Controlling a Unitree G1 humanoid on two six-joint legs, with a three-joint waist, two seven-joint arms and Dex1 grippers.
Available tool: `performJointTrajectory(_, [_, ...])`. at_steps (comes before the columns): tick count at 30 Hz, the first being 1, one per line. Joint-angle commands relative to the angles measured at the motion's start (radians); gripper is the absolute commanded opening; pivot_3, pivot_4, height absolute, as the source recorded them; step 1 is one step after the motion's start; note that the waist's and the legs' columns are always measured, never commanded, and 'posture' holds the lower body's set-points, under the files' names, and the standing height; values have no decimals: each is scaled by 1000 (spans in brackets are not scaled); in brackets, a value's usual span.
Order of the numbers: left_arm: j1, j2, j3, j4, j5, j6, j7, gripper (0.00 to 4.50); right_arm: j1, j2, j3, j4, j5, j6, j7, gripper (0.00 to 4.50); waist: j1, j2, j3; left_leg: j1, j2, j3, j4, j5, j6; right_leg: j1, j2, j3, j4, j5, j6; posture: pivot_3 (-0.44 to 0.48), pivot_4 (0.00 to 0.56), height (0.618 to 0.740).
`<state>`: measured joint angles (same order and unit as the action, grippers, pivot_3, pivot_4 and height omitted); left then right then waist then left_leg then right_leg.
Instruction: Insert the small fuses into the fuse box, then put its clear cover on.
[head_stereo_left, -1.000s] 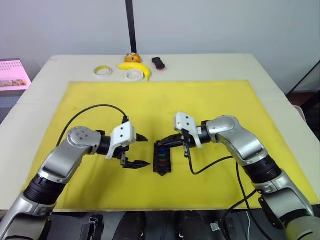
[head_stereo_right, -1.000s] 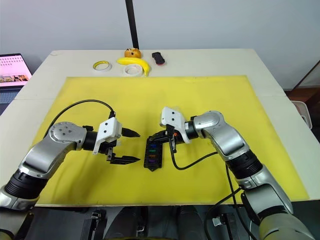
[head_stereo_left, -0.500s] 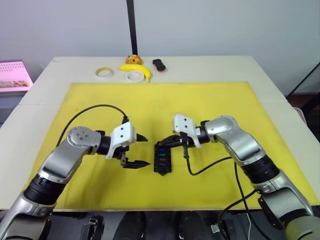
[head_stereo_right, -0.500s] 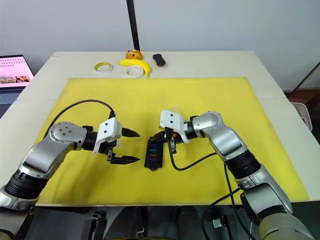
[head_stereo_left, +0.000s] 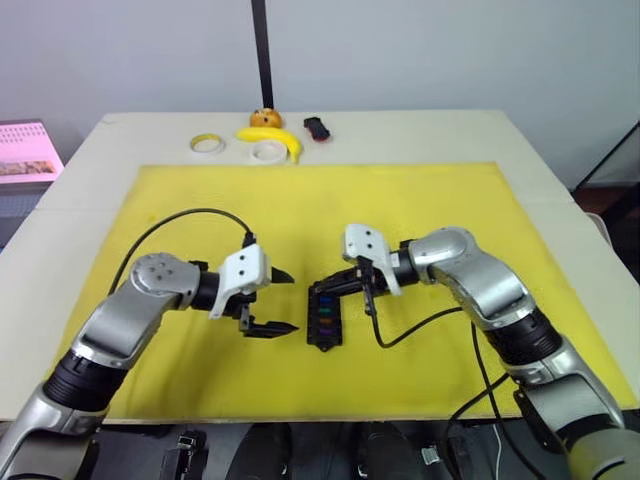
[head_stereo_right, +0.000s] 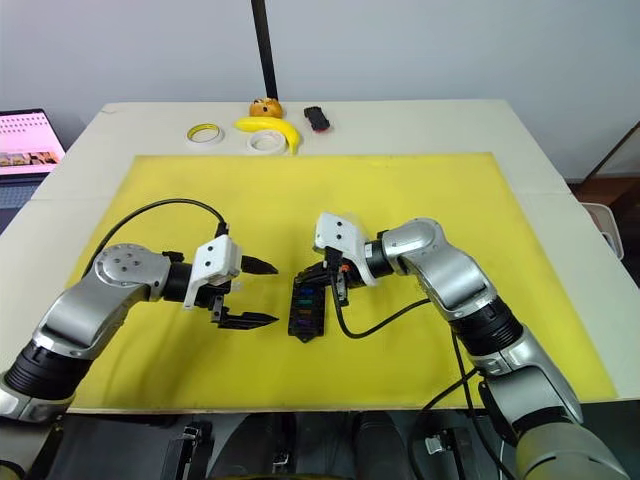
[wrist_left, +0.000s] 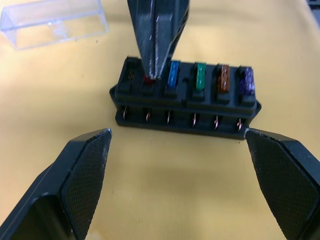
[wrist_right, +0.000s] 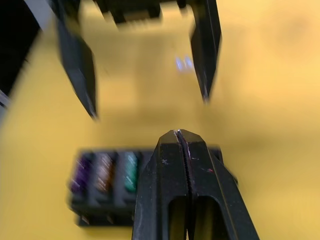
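Left gripper (head_stereo_left: 268, 300) hangs spread wide, nothing in it, just beside the fuse box (wrist_left: 186, 102). Between its open jaws you can see blue, green, brown and purple fuses already seated. Right gripper (wrist_left: 156, 60) has its jaws pressed together, tip pushing down on the red fuse (wrist_left: 148, 78). One end slot looks empty, I think. The clear cover (wrist_left: 54, 22) sits just beyond the box, not on yet.

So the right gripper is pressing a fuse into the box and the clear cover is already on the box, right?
Not quite. The right gripper, fingers shut, is pressing the red fuse into the box, but the clear cover lies on the mat beside the box, as the left wrist view shows.
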<state>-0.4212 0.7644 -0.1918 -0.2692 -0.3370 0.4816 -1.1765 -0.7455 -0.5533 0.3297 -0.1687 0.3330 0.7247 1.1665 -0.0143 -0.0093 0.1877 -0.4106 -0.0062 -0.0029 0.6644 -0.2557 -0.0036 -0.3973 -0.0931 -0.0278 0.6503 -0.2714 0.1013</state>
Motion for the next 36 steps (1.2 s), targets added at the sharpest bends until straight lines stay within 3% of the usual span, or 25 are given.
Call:
performJointTrajectory(1, [14, 24, 90, -71, -65, 27, 7, 4500, -51, -32, -88, -89, 65, 39, 2, 17, 1, 0, 0, 0, 0, 0, 0, 0, 0, 0, 0, 0, 0, 0, 0, 0, 150, 740])
performJointTrajectory(4, [35, 55, 165, -119, -128, 74, 14, 4500, -47, -103, -113, -128, 67, 17, 26, 17, 4, 0, 0, 0, 0, 0, 0, 0, 0, 1, 0, 0, -1, 0, 0, 0, 150, 740])
performJointTrajectory(9, [145, 184, 305, -147, -175, 109, -21, 4500, 26, -301, -133, -129, 9, -134, 120, 17, 3, 0, 0, -1, 0, 0, 0, 0, 0, 0, -2, 0, -2, 0, 0, 0, 150, 740])
performJointTrajectory(13, [314, 277, 460, -113, -181, 116, -51, 4500, 100, -420, -179, -47, -25, -239, 163, 1279, -3, 0, 1, 0, 0, 1, -1, 0, 0, 0, -2, 0, -2, 0, 0, 0, 150, 740])
performJointTrajectory(19, [454, 338, 612, -17, -156, 79, -83, 4500, 149, -502, -248, 75, -65, -332, 156, 4429, 1, 0, 1, 0, 0, 3, -2, 0, 0, -2, -3, 0, -2, -2, -4, 0, 150, 740])
performJointTrajectory(29, [293, 337, 470, 94, -145, 48, -89, 4500, 124, -461, -255, 108, -74, -332, 107, 4477, 1, 1, 1, -1, 0, 3, -3, 0, -1, -2, -6, 1, -3, -2, -4, 0, 150, 740])
performJointTrajectory(36, [134, 282, 340, 243, -245, 213, -175, 4500, 22, -330, -166, -80, -40, -172, 60, 4477, -2, 1, 1, -1, 1, 3, -3, 0, 0, -5, -4, 2, 0, 0, -1, 0, 150, 740])
